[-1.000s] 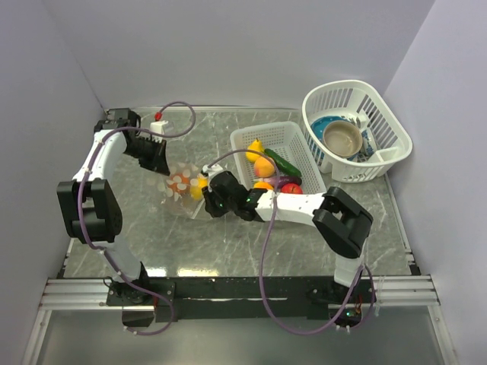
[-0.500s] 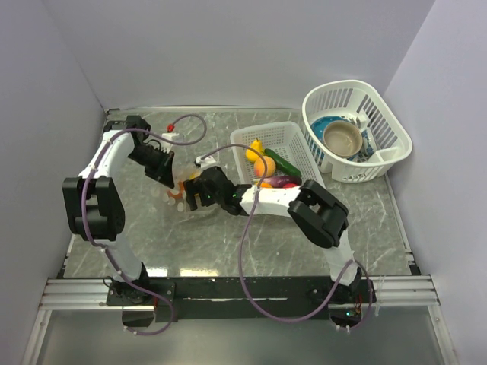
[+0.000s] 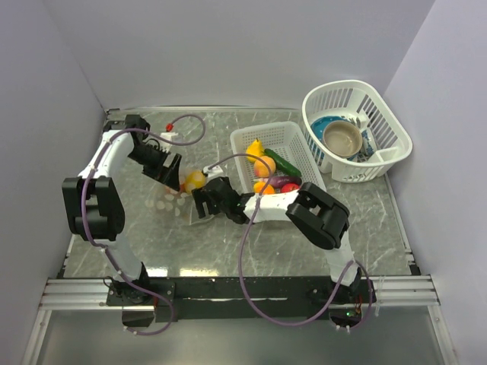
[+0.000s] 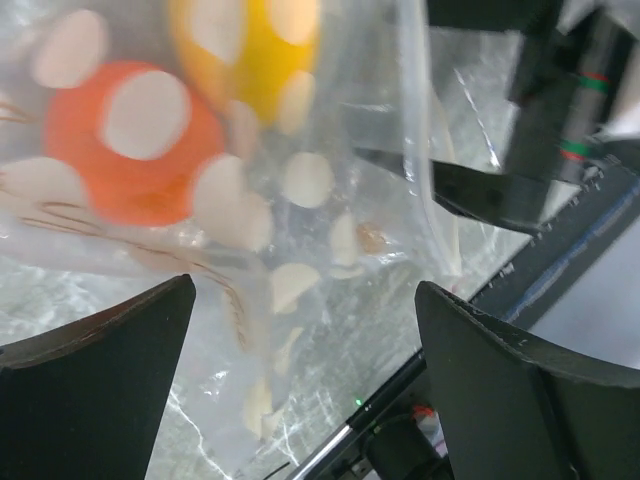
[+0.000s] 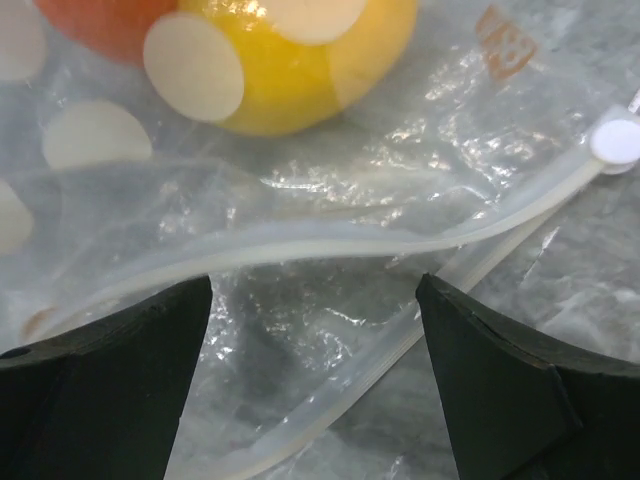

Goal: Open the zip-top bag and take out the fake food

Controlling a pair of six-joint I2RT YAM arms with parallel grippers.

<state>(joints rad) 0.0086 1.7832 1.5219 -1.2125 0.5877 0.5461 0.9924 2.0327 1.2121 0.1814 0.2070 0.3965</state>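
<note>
overall: bright, even white light from above; no dim corners in the top view.
shadows: soft and short on the marble table, close under whatever stands there.
glare: faint sheen on the table's near part; small white glints on the zip-top bag wrinkles in the right wrist view.
left wrist view: blurred; orange toy fruit and yellow toy fruit smeared, the bag's dots soft-edged; left gripper near black, no detail.
right wrist view: sharper; zip strip crisp; soft highlight on the yellow fruit; right gripper dark, edges out of focus.
edges: walls lean outward, mild wide-angle.
</note>
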